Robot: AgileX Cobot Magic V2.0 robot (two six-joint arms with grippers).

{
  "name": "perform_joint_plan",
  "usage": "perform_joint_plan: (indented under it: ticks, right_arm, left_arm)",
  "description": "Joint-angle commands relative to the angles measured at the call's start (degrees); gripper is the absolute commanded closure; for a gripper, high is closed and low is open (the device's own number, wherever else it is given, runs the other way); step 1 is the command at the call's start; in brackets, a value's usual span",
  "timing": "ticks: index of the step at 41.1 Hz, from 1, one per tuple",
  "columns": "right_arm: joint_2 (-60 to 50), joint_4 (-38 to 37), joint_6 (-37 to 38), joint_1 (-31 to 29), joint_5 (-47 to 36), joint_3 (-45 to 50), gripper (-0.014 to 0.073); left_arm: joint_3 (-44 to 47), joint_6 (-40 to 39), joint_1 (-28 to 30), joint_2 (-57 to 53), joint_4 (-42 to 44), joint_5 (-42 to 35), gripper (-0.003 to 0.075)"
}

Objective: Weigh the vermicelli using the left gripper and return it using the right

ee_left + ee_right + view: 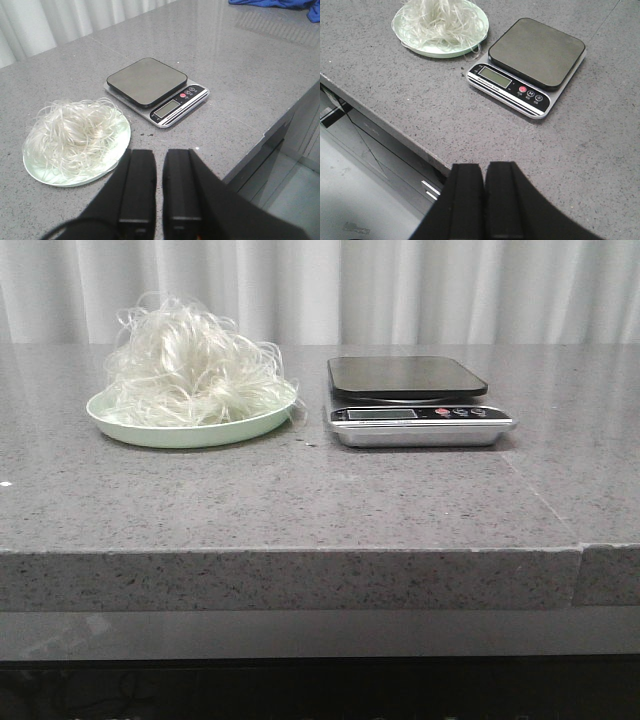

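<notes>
The vermicelli is a fluffy white tangle heaped on a pale green plate at the left of the table. It also shows in the left wrist view and the right wrist view. A kitchen scale with an empty dark platform stands right of the plate. My left gripper hovers above the table's front, near the plate, its fingers a narrow gap apart with nothing between them. My right gripper hovers over the table's front edge, shut and empty. Neither gripper shows in the front view.
The grey stone table has its front edge close under both grippers. A white curtain hangs behind it. A blue cloth lies at the far corner in the left wrist view.
</notes>
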Motion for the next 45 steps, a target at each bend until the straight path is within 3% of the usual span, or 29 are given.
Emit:
perform_joint_plan:
  ticks: [1,24,31,35,45]
  right_arm:
    - [0.15,-1.17,0.19,-0.22,-3.26,-1.27,0.0432]
    - [0.15,-1.17,0.19,-0.22,-3.26,-1.27,0.0432]
    - [0.15,-1.17,0.19,-0.22,-3.26,-1.27,0.0432]
    - [0.15,-1.17,0.19,-0.22,-3.26,-1.27,0.0432]
    - [0.15,-1.17,0.19,-0.22,-3.26,-1.27,0.0432]
  left_arm:
    - [-1.55,-0.62,-0.39,0.1,-0.83,-4.32,0.0575]
    - [-1.09,-0.62,0.31,-0.16,0.05,-4.39,0.0575]
    - [3.47,-0.62,9.09,-3.04,1.77,-6.48,0.0575]
    - [9.11,-0.62,15.78,-6.49,2.42,-12.63,0.0575]
    - [26.01,-0.62,25.52,-17.4,3.2,-28.19,0.0575]
